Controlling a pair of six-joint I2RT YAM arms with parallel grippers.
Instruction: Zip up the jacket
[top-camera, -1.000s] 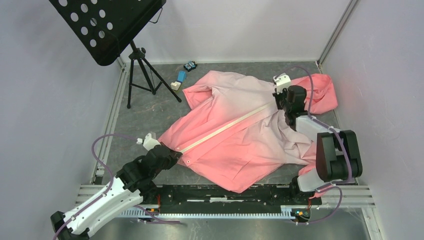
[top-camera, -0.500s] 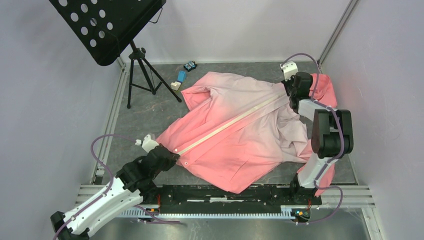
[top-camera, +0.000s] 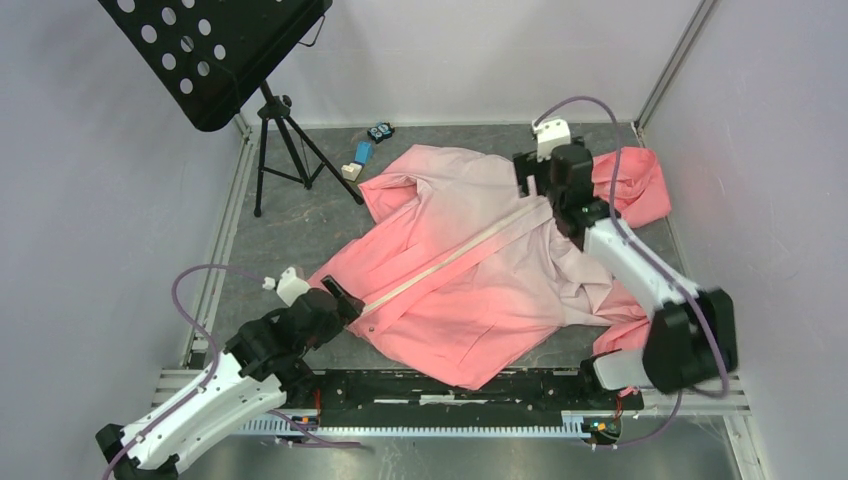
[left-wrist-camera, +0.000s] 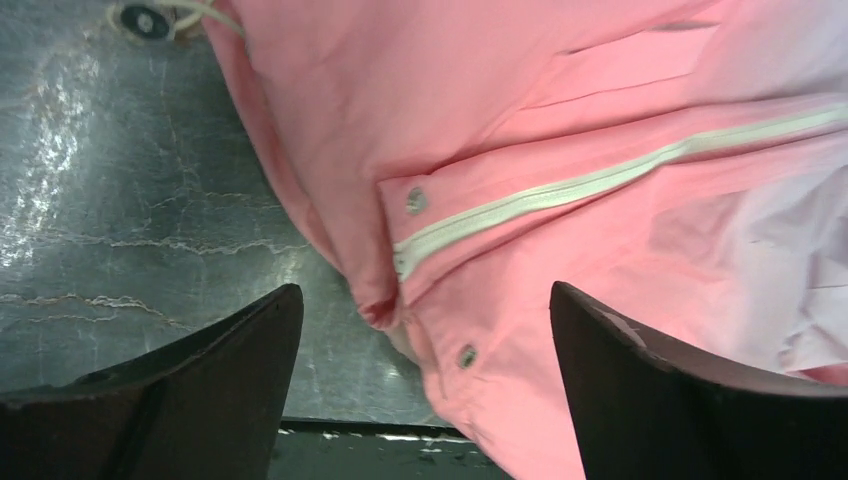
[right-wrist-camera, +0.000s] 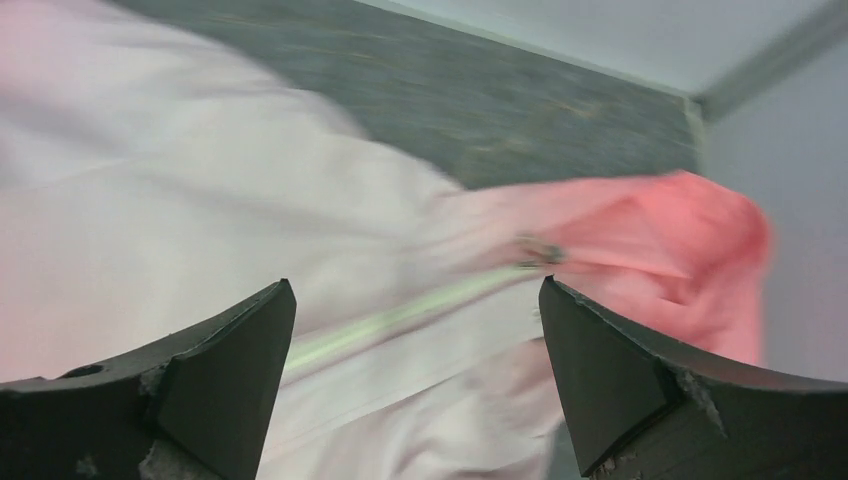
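Whereas right jaws hovered by hood (top-camera: 640, 185), now over jacket (top-camera: 470, 300) zipper (top-camera: 450, 258) top; left jaws, right jaws spread wide, empty.

Top view: bright, even, diffuse light, only soft shadows round the jacket (top-camera: 470, 290) and music stand (top-camera: 215, 50). The elbow of my right arm (top-camera: 690, 340) is smeared w/ motion blur.

Left wrist cam: sharp, w/ white glare patches on the desk (left-wrist-camera: 110, 190). The fingers (left-wrist-camera: 200, 390) of my left tool (left-wrist-camera: 422, 290) are near-black and underexposed.

Right wrist cam: whole bkgd motion-blurred, fabric edges soft. Only the fingers (right-wrist-camera: 640, 390) of my right tool (right-wrist-camera: 415, 283) stay crisp.
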